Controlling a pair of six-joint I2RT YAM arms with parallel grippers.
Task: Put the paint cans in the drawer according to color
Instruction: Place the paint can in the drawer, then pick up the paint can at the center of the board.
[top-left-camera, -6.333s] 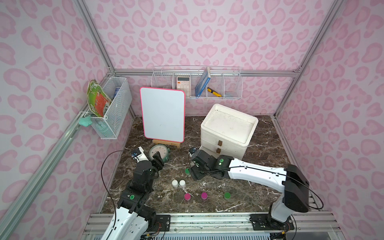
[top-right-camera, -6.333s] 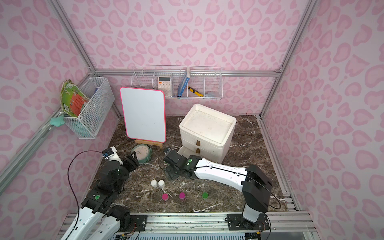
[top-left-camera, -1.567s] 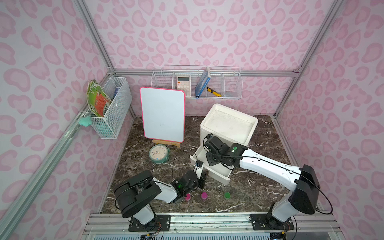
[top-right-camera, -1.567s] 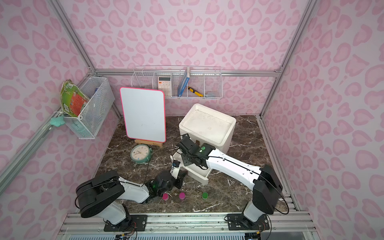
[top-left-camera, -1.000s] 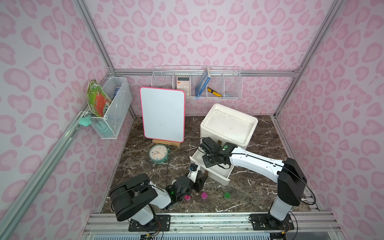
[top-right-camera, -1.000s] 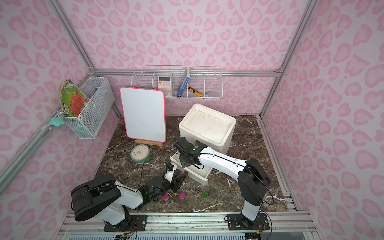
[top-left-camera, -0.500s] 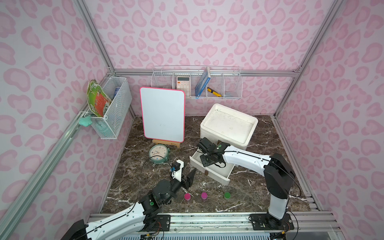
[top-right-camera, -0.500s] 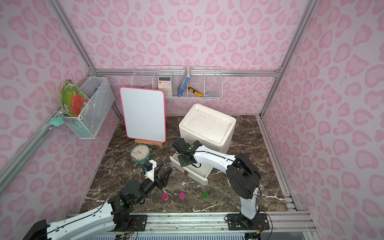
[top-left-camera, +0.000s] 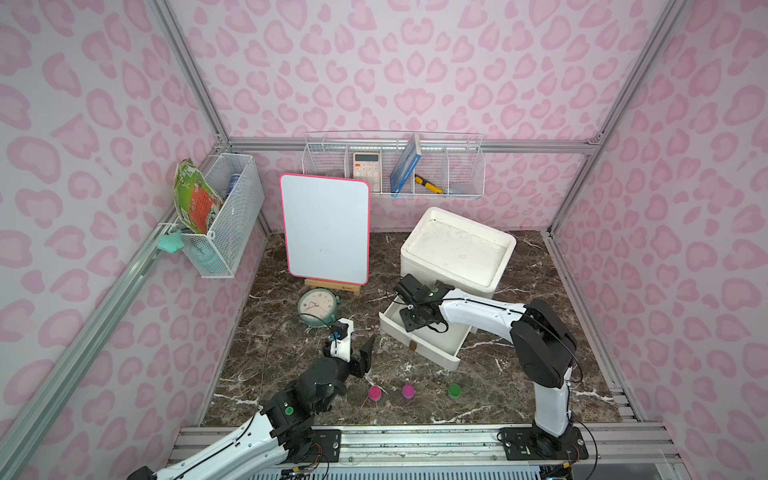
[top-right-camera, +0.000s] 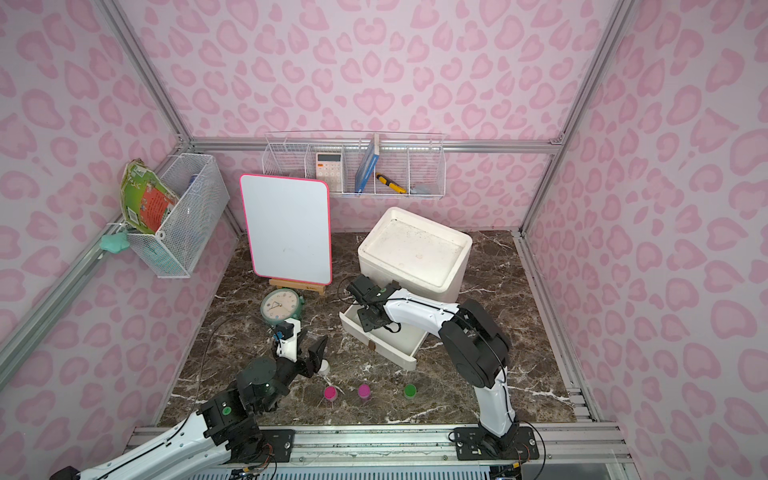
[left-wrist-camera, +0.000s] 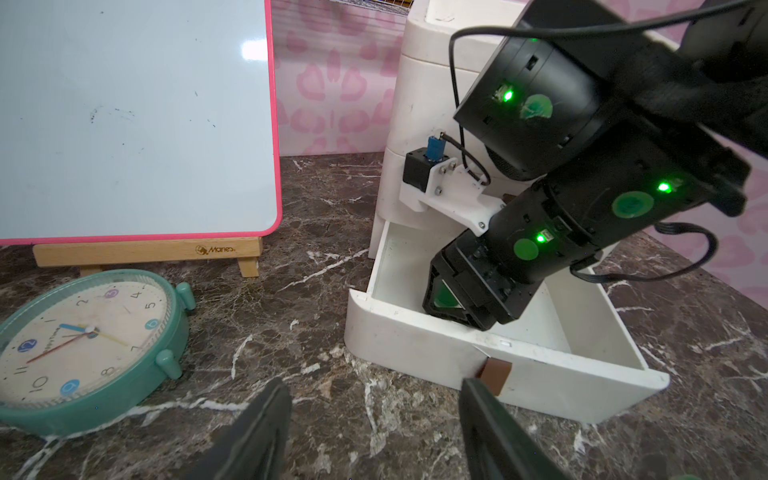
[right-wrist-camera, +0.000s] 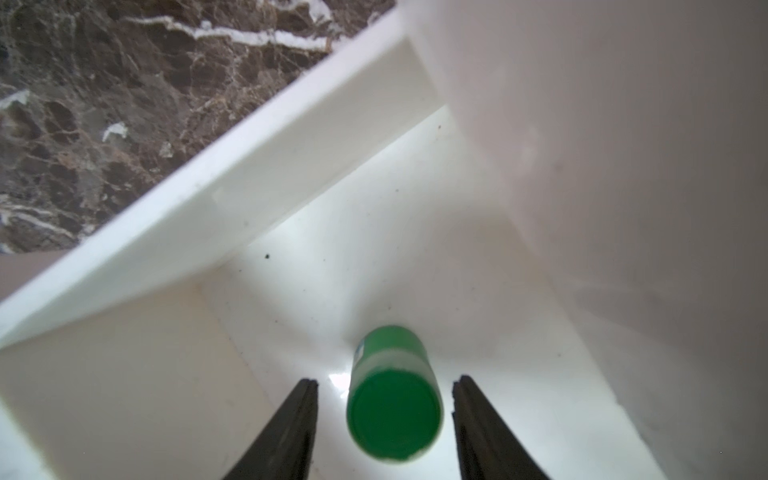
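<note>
The right fingers (right-wrist-camera: 286, 432) stand parted inside the pulled-out bottom drawer (top-left-camera: 432, 353), flanking a green paint can (right-wrist-camera: 392, 415) without gripping it. The left fingers (left-wrist-camera: 257, 432) gape wide and empty above the desk (top-left-camera: 291, 299). At lower centre of both top views, a pink can (top-left-camera: 375, 392), a second pink can (top-left-camera: 408, 390) and another green can (top-left-camera: 454, 390) sit in a row.
</note>
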